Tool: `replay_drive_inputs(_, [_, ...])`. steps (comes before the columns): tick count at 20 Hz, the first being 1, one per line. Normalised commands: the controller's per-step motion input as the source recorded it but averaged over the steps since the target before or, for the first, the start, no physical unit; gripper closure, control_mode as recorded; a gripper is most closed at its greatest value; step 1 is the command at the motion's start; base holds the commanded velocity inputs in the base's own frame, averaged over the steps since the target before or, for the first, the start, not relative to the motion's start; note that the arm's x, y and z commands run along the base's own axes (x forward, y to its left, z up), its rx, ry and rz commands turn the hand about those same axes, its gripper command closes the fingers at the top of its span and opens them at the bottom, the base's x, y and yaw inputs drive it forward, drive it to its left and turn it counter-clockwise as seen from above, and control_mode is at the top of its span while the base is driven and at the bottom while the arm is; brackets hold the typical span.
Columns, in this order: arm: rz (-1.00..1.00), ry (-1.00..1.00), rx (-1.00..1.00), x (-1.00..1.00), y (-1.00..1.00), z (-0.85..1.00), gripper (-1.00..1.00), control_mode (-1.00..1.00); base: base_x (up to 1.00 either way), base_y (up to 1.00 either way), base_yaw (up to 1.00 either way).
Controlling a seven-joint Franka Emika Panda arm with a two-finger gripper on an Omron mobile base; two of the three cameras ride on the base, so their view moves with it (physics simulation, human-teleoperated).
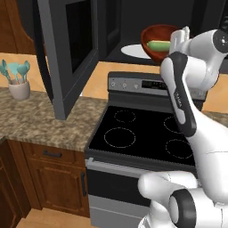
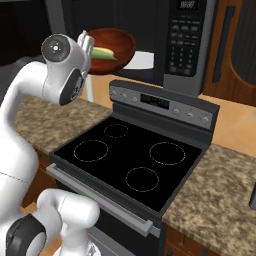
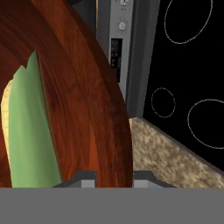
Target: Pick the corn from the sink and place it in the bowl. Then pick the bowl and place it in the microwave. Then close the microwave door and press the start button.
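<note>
My gripper (image 3: 111, 180) is shut on the near rim of the reddish-brown bowl (image 3: 87, 87), with the wall between its fingertips. The bowl (image 1: 155, 41) (image 2: 117, 46) hangs tilted at the mouth of the open black microwave (image 1: 118, 26), over the back of the stove. The corn (image 1: 159, 45) (image 2: 104, 53) (image 3: 26, 135) lies inside the bowl, yellow with green husk. The white turntable (image 1: 132, 50) (image 2: 141, 60) shows behind the bowl. The microwave door (image 1: 67, 53) stands swung open to the left. The button panel (image 2: 185, 37) is on the microwave's right. The sink is out of view.
A grey-fronted stove with a black cooktop (image 1: 142, 133) (image 2: 130, 155) lies below the bowl. Granite counters (image 1: 40, 120) (image 2: 215, 200) flank it. A cup of teal utensils (image 1: 18, 87) stands on the left counter. A wooden cabinet door (image 2: 230, 45) is right of the microwave.
</note>
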Motion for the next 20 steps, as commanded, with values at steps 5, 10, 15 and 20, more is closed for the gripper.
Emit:
replay_drive_inputs(5, [-0.01,0.05,0.00,0.77,-0.33,0.00,1.00,-1.00,0.00,0.00,0.00])
replay_drive_inputs(10, [-0.02,0.00,0.00,0.76,-0.03,0.00,1.00,-1.00,0.00,0.00,0.00])
replay_drive_inputs(15, [0.00,0.00,-0.01,0.56,-0.04,-0.17,1.00,-1.00,0.00,0.00,0.00])
replay_drive_inputs(20, [0.00,0.01,0.00,0.52,-0.19,-0.16,1.00,-1.00,0.00,0.00,0.00])
